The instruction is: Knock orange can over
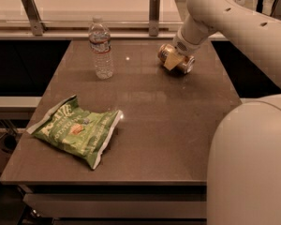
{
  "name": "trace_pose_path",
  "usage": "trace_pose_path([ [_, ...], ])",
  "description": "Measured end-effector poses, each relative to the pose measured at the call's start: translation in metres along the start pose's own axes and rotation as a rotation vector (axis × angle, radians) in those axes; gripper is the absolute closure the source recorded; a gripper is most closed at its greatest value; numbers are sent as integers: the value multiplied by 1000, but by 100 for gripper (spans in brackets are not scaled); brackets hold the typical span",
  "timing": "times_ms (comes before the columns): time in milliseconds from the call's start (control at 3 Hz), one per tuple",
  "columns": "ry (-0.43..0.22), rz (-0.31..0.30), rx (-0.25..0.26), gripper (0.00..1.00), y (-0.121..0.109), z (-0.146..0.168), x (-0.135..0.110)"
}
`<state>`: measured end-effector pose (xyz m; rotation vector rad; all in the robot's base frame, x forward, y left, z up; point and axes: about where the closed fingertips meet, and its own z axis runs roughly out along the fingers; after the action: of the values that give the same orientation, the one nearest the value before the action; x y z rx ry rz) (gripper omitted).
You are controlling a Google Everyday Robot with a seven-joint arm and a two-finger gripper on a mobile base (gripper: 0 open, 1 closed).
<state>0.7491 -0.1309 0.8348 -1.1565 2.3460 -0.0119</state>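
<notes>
The orange can [185, 63] lies on its side at the back right of the brown table [178, 125], its silver ends pointing left-back and right-front. My gripper [173, 61] hangs from the white arm [210, 13] that reaches in from the upper right. It sits right on top of the can's middle, touching it and hiding part of it.
A clear water bottle [102, 48] stands upright at the back left. A green chip bag [77, 130] lies at the front left. A raised counter with two metal posts [154, 13] runs behind the table. My white body [253, 168] fills the lower right.
</notes>
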Motion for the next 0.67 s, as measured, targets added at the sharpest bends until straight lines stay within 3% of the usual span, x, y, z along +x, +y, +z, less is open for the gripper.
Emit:
trace_pose_path([
  [333, 39, -25, -40, 100, 6, 15, -1],
  [667, 39, -25, -40, 100, 4, 7, -5],
])
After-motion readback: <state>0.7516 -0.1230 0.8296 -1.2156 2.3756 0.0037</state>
